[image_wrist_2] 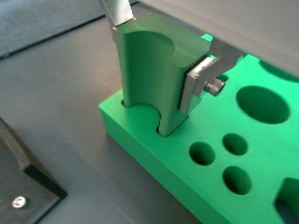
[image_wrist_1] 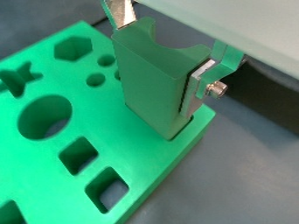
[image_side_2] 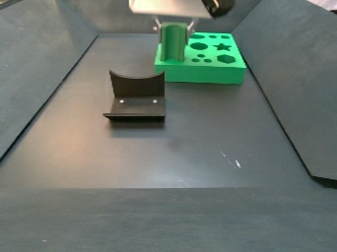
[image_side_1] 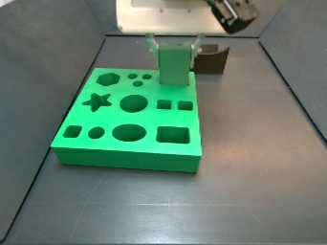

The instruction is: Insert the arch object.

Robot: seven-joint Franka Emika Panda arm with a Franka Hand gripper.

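Note:
The arch object [image_wrist_1: 158, 92] is a tall green block with a semicircular groove cut down one side. My gripper [image_wrist_1: 162, 52] is shut on it, one silver finger [image_wrist_1: 198, 83] on each side. The block stands upright with its lower end down in a hole at the corner of the green board [image_wrist_1: 140, 188]. Both wrist views show this; the arch [image_wrist_2: 149, 83] enters the board [image_wrist_2: 163, 162] near its edge. In both side views the gripper [image_side_1: 173, 43] [image_side_2: 174, 25] holds the arch [image_side_1: 173, 65] [image_side_2: 174, 47] at the board's edge nearest the fixture.
The green board [image_side_1: 128, 158] [image_side_2: 198, 75] has several shaped holes: star, hexagon, circles, squares. The dark fixture [image_side_1: 211, 62] [image_side_2: 132, 98] stands on the floor beside the board; it also shows in a wrist view [image_wrist_2: 24, 184]. Dark walls enclose the floor.

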